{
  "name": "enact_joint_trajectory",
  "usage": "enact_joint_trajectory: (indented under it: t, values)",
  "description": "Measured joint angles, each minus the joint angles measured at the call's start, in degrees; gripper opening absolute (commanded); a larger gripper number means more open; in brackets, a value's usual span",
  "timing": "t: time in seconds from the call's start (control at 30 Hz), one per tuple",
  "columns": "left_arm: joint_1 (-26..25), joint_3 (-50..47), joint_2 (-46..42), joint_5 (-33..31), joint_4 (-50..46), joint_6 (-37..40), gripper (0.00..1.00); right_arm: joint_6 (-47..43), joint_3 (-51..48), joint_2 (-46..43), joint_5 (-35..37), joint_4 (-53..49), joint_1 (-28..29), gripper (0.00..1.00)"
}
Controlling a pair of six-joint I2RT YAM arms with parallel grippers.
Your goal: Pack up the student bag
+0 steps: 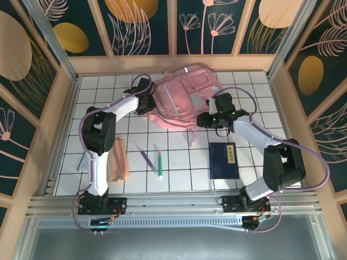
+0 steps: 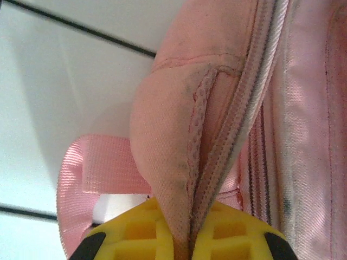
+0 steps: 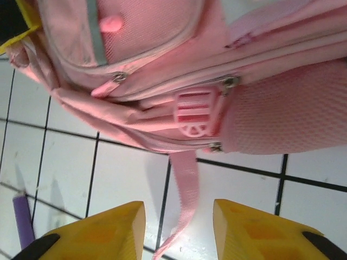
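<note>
1. Near desk point(image 1: 184, 174): white tiles w/ black grid; dark blue book point(image 1: 223, 160), two pens point(image 1: 147, 158), peach pouch point(image 1: 117, 160).
2. Mid: right pincer point(image 3: 179, 227) part-open, empty; left pincer point(image 2: 181, 241) clamped on student bag point(image 1: 184, 95) zip seam.
3. Far centre: bag flat, front up, long axis approx left-right; top end unclear.
4. Floral wall panels point(image 1: 146, 27) around.

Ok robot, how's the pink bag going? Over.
Left gripper: jaws shut on student bag beside zipper. Right gripper: jaws open, holding nothing. Loose strap below them.
</note>
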Motion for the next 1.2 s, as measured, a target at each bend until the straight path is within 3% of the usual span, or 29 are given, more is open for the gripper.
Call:
enact_joint_trajectory:
  t: [0.27, 0.43, 0.87, 0.97, 1.03, 1.2]
  values:
    - [0.0, -16.6, -14.1, 12.0, 6.1, -6.8, 0.00, -8.7, -5.7, -0.5, -3.7, 1.8, 1.6, 0.42]
    - [0.0, -17.5, -16.7, 15.5, 7.8, -9.1, 0.00, -10.6, -7.8, 0.3, -2.0, 3.7, -4.0, 0.42]
    - [0.0, -18.2, -18.6, 20.9, 11.3, -13.8, 0.00, -11.9, -10.3, 1.3, 4.3, 6.5, -3.8, 0.37]
    - [0.0, -19.3, -19.5, 22.0, 12.7, -14.9, 0.00, -11.7, -10.3, 1.2, 6.5, 8.5, -3.7, 0.33]
    - [0.0, -19.8, -19.7, 22.3, 13.3, -15.6, 0.00, -11.2, -10.9, 1.0, 9.3, 9.8, -3.1, 0.36]
    - [0.0, -21.7, -21.4, 22.3, 14.0, -16.8, 0.00, -7.4, -12.2, -0.8, 21.0, 11.8, 1.8, 0.38]
